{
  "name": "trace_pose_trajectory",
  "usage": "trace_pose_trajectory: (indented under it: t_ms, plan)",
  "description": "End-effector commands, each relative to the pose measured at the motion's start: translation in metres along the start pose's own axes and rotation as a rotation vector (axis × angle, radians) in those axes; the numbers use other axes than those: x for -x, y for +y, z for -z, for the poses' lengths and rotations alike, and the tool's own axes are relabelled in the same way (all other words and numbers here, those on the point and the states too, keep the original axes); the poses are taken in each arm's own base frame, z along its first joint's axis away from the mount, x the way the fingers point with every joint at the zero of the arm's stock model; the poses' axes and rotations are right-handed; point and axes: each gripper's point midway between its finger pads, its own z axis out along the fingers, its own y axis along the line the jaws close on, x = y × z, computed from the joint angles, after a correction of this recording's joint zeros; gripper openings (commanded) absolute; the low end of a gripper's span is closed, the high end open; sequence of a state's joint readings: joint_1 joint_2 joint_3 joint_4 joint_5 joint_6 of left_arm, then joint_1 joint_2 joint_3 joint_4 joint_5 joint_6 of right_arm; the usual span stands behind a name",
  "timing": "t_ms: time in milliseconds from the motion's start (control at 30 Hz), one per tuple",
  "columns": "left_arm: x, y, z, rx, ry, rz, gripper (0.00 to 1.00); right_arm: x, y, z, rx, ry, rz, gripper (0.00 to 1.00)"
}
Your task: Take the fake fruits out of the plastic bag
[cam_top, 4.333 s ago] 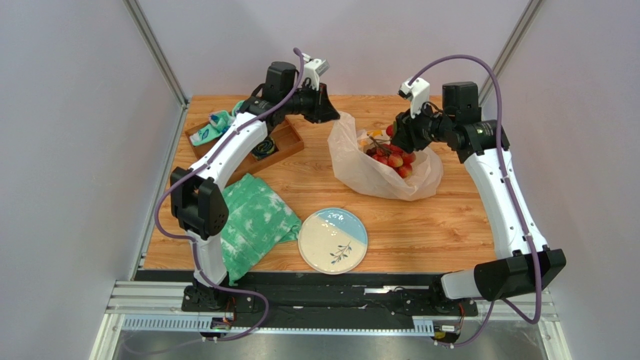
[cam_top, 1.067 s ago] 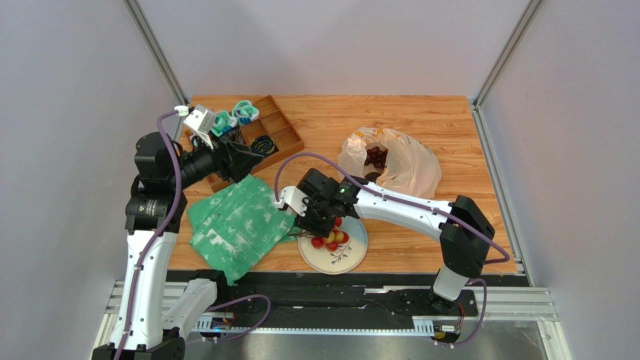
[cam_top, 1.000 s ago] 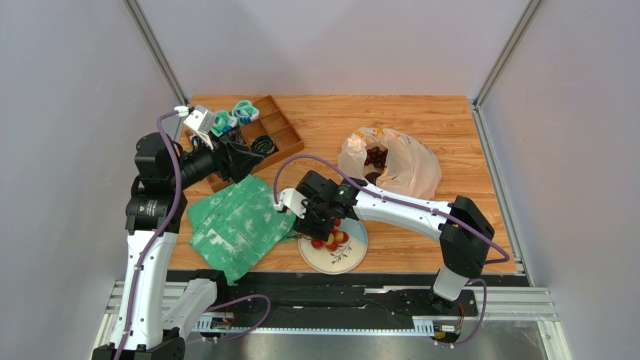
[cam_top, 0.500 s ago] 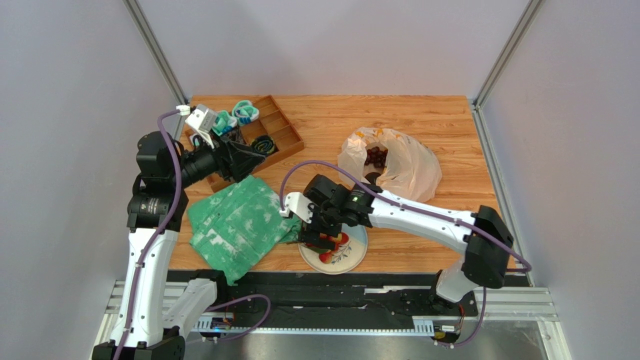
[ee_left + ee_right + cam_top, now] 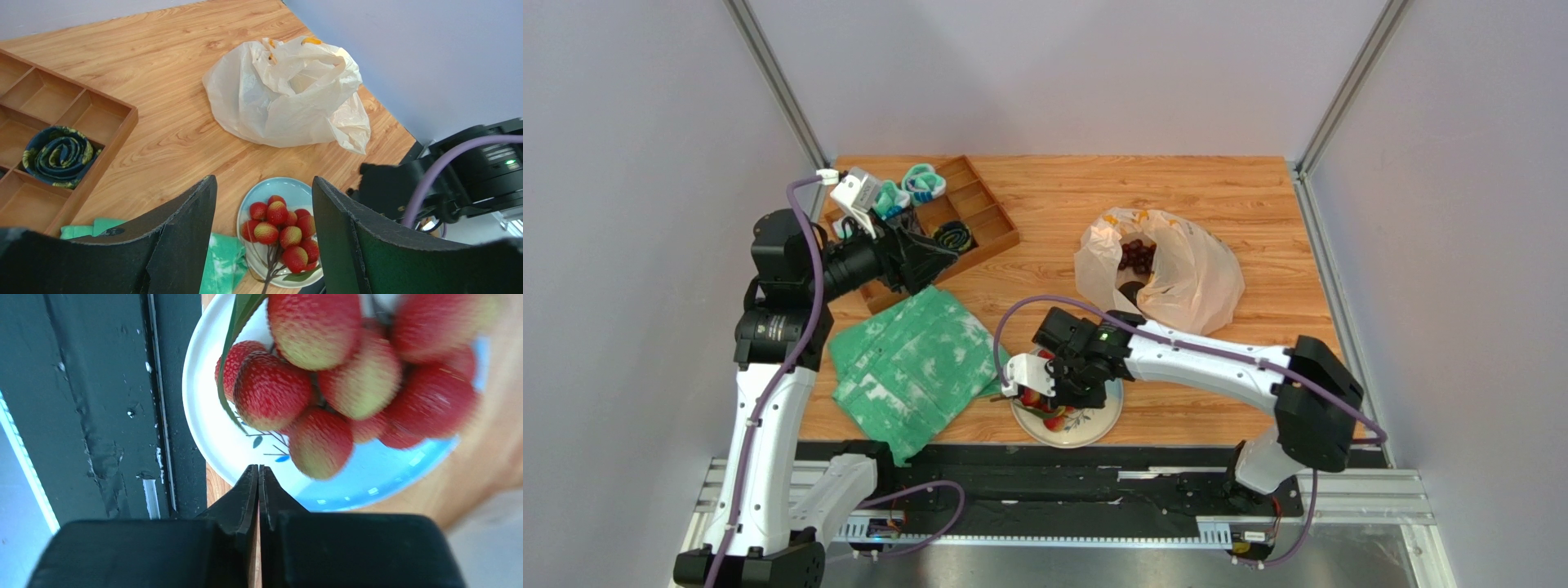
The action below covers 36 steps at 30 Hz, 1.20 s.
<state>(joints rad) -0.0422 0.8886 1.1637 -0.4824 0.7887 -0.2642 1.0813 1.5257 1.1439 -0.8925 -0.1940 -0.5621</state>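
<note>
Wood-grain tabletop carries everything in play. We find the cluster of red balls [image 5: 282, 233] lying on the plate [image 5: 253, 197] at the near edge, well apart from the plastic bag [image 5: 1161, 279], which sits slumped further back on the right. Dark grapes [image 5: 1134, 255] show in its open mouth, so at least one fruit is left to extract.

We judge the bag thin, soft and slippery. It will likely lift along with whatever is pulled from it unless a handle loop or the rim is pinned. The grapes look light and rigid but knobbly, so we advise gripping the stem or pinching across the bunch.

The right arm reaches low and leftward. The right gripper [image 5: 258, 471] points down at the plate's near rim, fingers pressed together with nothing between them. The left arm stands tall, elbow bent. The left gripper [image 5: 264, 184] hovers beside the wooden tray [image 5: 979, 223] and green cloth [image 5: 909, 368] with fingers spread wide — empty.
</note>
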Motion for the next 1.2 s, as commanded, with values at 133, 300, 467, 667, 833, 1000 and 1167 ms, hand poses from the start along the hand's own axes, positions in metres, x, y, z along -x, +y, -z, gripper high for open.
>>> trace_pose_trajectory:
  t_ms: [133,300,467,667,833,1000,1167]
  plan:
    - [0.004,-0.003,0.002,-0.011,-0.004,-0.016,0.67,-0.022,-0.021,-0.037,0.055,0.144,-0.033,0.01]
    - [0.000,-0.001,0.001,-0.011,0.005,0.000,0.67,-0.018,-0.049,-0.037,-0.025,0.129,-0.052,0.01]
    - [-0.002,0.000,-0.002,-0.017,0.012,0.023,0.66,-0.013,-0.064,-0.039,-0.095,0.110,-0.060,0.03]
    - [-0.003,-0.003,0.001,-0.019,0.007,0.020,0.66,-0.017,-0.065,-0.038,-0.112,0.120,-0.064,0.05]
    - [-0.009,0.003,-0.001,-0.003,0.021,0.018,0.68,-0.027,-0.059,0.005,-0.172,0.105,-0.075,0.23]
    - [-0.002,-0.001,-0.012,-0.042,0.043,0.025,0.81,-0.024,-0.044,0.068,-0.263,-0.033,-0.025,0.60]
    - [0.017,-0.015,-0.031,-0.119,0.067,-0.022,0.82,-0.032,-0.026,0.122,-0.340,-0.136,0.038,0.68]
